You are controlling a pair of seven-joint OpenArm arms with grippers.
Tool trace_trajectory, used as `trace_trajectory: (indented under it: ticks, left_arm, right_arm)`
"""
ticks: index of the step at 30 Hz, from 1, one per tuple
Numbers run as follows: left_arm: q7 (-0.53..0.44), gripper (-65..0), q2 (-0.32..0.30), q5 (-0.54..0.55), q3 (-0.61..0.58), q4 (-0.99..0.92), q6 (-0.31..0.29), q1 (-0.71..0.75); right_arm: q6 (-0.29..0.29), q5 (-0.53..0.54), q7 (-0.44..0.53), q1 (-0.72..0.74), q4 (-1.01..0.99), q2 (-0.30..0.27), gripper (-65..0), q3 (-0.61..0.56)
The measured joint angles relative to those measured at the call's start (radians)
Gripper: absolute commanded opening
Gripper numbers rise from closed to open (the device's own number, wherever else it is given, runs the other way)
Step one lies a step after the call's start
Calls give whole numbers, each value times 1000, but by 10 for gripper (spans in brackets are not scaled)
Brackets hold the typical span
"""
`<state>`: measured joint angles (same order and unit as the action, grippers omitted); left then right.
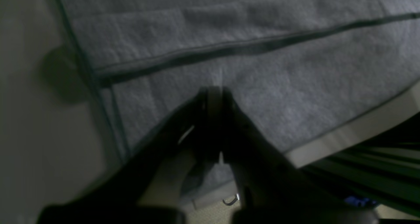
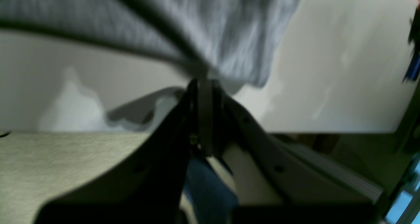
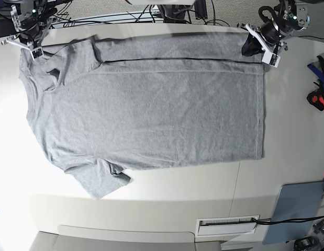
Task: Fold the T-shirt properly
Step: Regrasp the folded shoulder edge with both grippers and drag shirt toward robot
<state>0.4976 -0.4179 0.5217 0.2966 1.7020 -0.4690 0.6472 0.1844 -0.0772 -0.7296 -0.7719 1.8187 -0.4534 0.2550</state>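
The heather-grey T-shirt lies spread flat on the white table, plain side up, collar to the left and hem to the right. A narrow strip along its far edge is folded over, marked by a dark line. My left gripper is at the far hem corner. In the left wrist view it is shut and empty, above the cloth. My right gripper is at the far shoulder. In the right wrist view it is shut and empty, above the edge of the T-shirt.
Red and black hand tools and a blue item lie at the table's right edge. A grey-blue pad sits at the near right, with a white labelled strip beside it. Cables run behind the far edge.
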Motion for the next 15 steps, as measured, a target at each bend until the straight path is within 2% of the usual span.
trace_trajectory:
  ticks: [8, 10, 15]
  left_arm:
    - [3, -650, -1, 3, 0, 0, 0, 0]
    - [3, -650, -1, 3, 0, 0, 0, 0]
    - [6, -650, -4, 3, 0, 0, -3, -3]
  right_arm:
    - [-2, -2, 2, -22, 94, 10, -650, 0]
    - [-2, 0, 31, 2, 110, 10, -650, 0]
    - [-3, 39, 32, 101, 35, 8, -650, 0]
